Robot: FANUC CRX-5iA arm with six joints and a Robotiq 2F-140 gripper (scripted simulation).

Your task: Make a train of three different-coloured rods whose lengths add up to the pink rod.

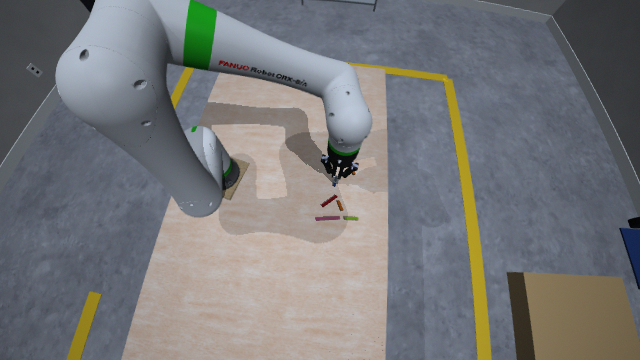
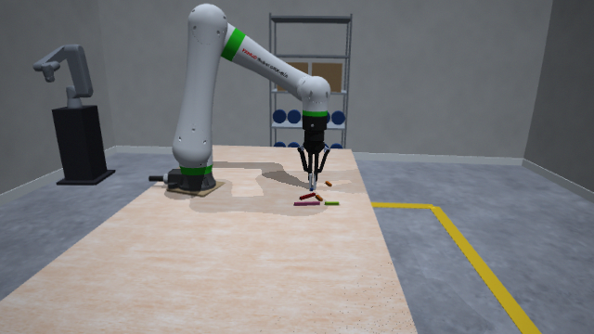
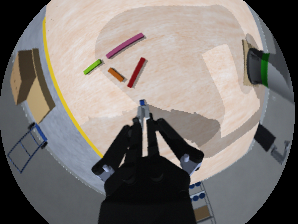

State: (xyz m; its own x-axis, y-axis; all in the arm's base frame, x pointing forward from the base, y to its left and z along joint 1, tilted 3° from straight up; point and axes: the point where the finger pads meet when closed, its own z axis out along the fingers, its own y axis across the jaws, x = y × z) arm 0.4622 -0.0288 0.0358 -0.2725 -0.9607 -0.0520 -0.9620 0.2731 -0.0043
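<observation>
My gripper [image 1: 335, 179] [image 2: 312, 184] [image 3: 144, 110] points down with its fingers together, low over the table. The small blue rod [image 1: 334, 184] [image 2: 311, 188] [image 3: 142, 102] shows at the fingertips, between them. The red rod [image 1: 329, 201] [image 2: 307, 196] [image 3: 136, 72] lies slanted in front of the gripper. One orange rod [image 1: 340, 205] [image 2: 319, 198] [image 3: 116, 75] lies beside it. The pink rod [image 1: 327, 218] [image 2: 306, 203] [image 3: 125, 46] and lime rod [image 1: 351, 218] [image 2: 331, 203] [image 3: 92, 67] lie roughly in line, with a gap. I can make out no grey rod.
A second orange rod [image 1: 354, 173] [image 2: 329, 184] lies behind and right of the gripper, hidden in the wrist view. The table's right edge [image 1: 387, 210] is beyond the lime rod. The arm's base [image 1: 231, 172] [image 2: 197, 181] stands at the left.
</observation>
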